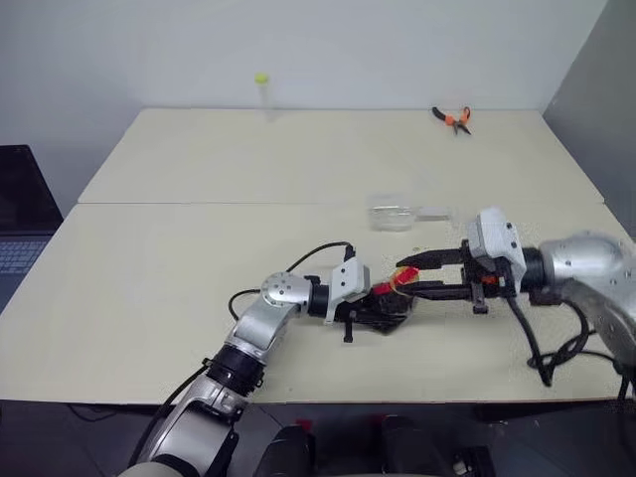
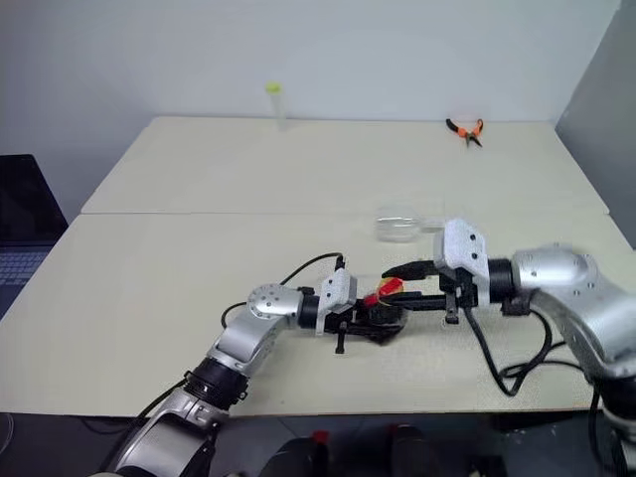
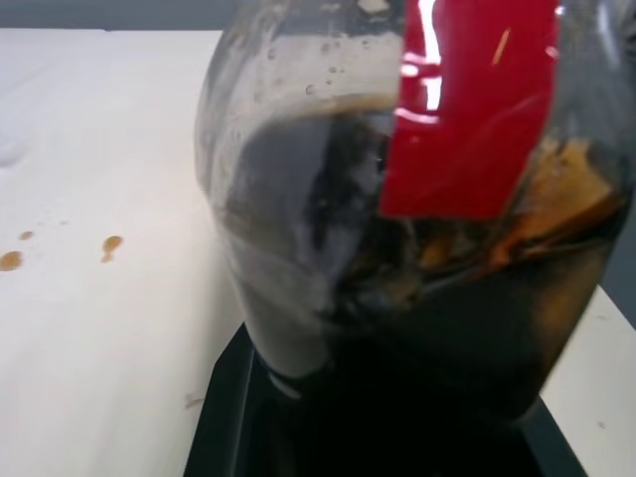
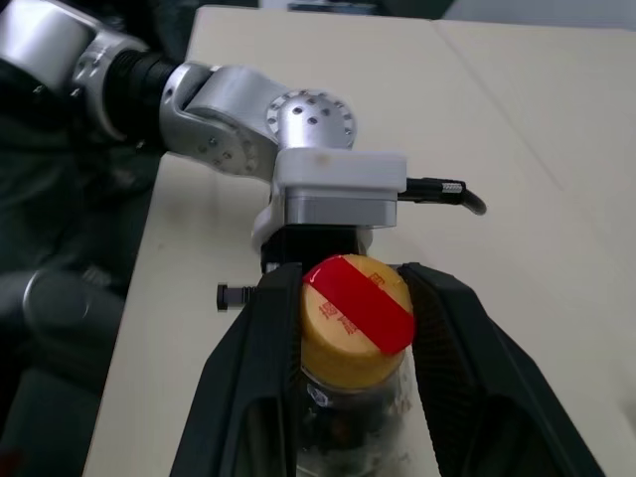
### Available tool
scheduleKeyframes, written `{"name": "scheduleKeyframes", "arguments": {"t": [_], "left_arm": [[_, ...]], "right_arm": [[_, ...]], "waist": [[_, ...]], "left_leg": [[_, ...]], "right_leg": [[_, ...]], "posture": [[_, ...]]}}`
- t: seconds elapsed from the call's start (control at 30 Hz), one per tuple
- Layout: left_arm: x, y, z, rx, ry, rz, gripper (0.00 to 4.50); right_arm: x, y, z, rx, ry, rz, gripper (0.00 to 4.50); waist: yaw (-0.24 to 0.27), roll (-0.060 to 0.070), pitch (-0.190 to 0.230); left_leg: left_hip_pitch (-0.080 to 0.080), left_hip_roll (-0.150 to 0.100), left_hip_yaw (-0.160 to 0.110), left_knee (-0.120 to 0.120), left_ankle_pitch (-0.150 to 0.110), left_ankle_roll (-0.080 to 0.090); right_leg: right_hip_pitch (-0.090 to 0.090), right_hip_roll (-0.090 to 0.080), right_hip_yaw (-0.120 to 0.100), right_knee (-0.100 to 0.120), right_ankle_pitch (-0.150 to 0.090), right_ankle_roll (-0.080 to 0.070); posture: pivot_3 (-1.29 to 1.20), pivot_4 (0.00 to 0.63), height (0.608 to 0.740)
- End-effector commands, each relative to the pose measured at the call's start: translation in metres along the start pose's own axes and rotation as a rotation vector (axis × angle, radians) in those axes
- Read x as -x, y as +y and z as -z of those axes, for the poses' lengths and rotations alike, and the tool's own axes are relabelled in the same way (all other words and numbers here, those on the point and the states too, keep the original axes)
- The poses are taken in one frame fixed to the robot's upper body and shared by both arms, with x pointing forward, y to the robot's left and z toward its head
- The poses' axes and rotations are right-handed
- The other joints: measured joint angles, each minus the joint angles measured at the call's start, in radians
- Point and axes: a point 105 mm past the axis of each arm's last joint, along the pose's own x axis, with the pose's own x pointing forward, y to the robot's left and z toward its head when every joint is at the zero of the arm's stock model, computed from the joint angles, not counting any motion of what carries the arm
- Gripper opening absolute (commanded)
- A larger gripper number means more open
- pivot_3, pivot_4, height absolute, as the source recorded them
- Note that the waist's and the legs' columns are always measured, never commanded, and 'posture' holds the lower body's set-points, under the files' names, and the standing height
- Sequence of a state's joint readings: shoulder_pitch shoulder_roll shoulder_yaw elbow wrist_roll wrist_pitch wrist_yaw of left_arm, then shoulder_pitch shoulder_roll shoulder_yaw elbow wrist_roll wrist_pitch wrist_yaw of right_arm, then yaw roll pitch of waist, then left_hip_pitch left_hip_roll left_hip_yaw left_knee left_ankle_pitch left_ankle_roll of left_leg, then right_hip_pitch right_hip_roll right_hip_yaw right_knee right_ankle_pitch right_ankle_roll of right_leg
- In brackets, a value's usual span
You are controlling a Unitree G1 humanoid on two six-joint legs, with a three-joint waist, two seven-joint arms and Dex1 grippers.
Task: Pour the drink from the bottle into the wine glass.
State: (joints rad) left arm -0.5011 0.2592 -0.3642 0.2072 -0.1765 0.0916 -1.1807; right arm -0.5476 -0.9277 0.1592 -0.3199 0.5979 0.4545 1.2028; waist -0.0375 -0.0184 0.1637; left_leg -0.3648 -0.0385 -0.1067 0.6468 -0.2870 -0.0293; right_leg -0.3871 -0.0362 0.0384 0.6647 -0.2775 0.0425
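The bottle (image 1: 386,301), small and clear with dark drink (image 3: 328,328) inside, is held over the front middle of the table. My left gripper (image 1: 388,312) is shut on its rounded body. The bottle's cap (image 4: 358,313), yellow with a red band, points toward my right arm. My right gripper (image 1: 402,277) comes in from the right, shut with one black finger on each side of the cap. The wine glass (image 1: 394,214) is a faint clear shape on the table just beyond the two grippers. It looks to be lying on its side, though I cannot be sure.
A slim clear tube with a yellow-green cap (image 1: 261,94) stands at the table's far edge. Orange-handled pliers (image 1: 453,118) lie at the far right. A laptop (image 1: 15,224) sits off the table's left side. A few brown drops (image 3: 109,243) stain the tabletop near the bottle.
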Motion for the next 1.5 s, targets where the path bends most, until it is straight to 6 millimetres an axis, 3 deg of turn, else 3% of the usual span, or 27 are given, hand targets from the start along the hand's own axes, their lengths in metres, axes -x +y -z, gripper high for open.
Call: {"name": "scheduleKeyframes", "arguments": {"t": [0.03,0.17,0.3,0.4,0.5,0.7,0.9,1.2,1.5], "left_arm": [[0.000,-0.015,-0.020,-0.063,-0.063,0.066,0.86],[0.001,-0.013,-0.019,-0.050,-0.061,0.037,0.77],[0.000,-0.005,-0.019,-0.038,-0.073,-0.019,0.76],[0.000,0.000,-0.020,-0.029,-0.080,-0.037,0.75],[-0.003,0.005,-0.019,-0.035,-0.077,-0.045,0.75],[-0.006,0.015,-0.018,-0.044,-0.076,-0.069,0.75],[-0.010,0.018,-0.016,-0.056,-0.071,-0.059,0.74],[-0.012,0.019,-0.017,-0.067,-0.071,-0.046,0.74],[-0.011,0.018,-0.015,-0.066,-0.069,-0.054,0.74]], "right_arm": [[0.018,-0.024,0.019,0.035,0.149,0.002,1.22],[0.014,-0.020,0.008,0.048,0.123,-0.044,1.22],[0.020,0.007,-0.007,-0.079,0.012,-0.006,1.22],[0.026,0.017,-0.010,-0.137,-0.030,0.088,2.27],[0.029,0.024,-0.019,-0.221,-0.155,0.300,3.24],[0.016,0.037,-0.029,-0.289,-0.288,0.582,3.25],[-0.004,0.032,-0.011,-0.320,-0.228,0.803,3.25],[-0.002,0.028,-0.003,-0.334,-0.246,0.875,3.25],[-0.004,0.032,-0.002,-0.346,-0.252,0.834,3.25]], "waist": [[0.002,0.000,0.000],[0.009,0.000,0.000],[0.021,0.000,0.000],[0.037,0.000,0.000],[0.040,0.000,0.000],[0.038,0.001,0.000],[0.034,0.001,0.000],[0.033,0.001,0.000],[0.032,0.001,0.000]], "left_leg": [[0.000,0.001,0.000,0.000,0.000,0.000],[-0.002,0.000,-0.001,0.000,0.000,0.000],[-0.005,-0.001,-0.002,0.002,0.001,-0.001],[-0.013,-0.001,-0.005,0.006,0.001,-0.003],[-0.018,-0.002,-0.006,0.013,0.001,-0.004],[-0.017,-0.002,-0.005,0.016,0.000,-0.001],[-0.017,-0.002,-0.004,0.015,0.000,-0.001],[-0.017,-0.002,-0.004,0.015,0.000,-0.001],[-0.017,-0.002,-0.004,0.015,0.000,-0.001]], "right_leg": [[0.000,0.000,0.000,0.000,0.000,0.000],[0.000,-0.002,-0.001,-0.001,0.000,0.000],[-0.002,-0.006,-0.001,-0.003,0.000,0.000],[-0.006,-0.008,-0.002,-0.002,0.000,0.000],[-0.009,-0.008,-0.002,0.001,0.001,0.001],[-0.006,-0.004,-0.002,0.000,0.002,0.003],[-0.007,-0.003,-0.001,0.001,0.002,0.003],[-0.007,-0.002,-0.002,0.001,0.002,0.003],[-0.007,-0.002,-0.003,0.001,0.002,0.003]], "posture": [[0.00,0.150,0.740],[0.00,0.150,0.740],[0.00,0.150,0.740],[0.00,0.150,0.740],[0.00,0.150,0.740],[0.00,0.150,0.740],[0.00,0.150,0.740],[0.00,0.150,0.740],[0.00,0.150,0.740]]}}
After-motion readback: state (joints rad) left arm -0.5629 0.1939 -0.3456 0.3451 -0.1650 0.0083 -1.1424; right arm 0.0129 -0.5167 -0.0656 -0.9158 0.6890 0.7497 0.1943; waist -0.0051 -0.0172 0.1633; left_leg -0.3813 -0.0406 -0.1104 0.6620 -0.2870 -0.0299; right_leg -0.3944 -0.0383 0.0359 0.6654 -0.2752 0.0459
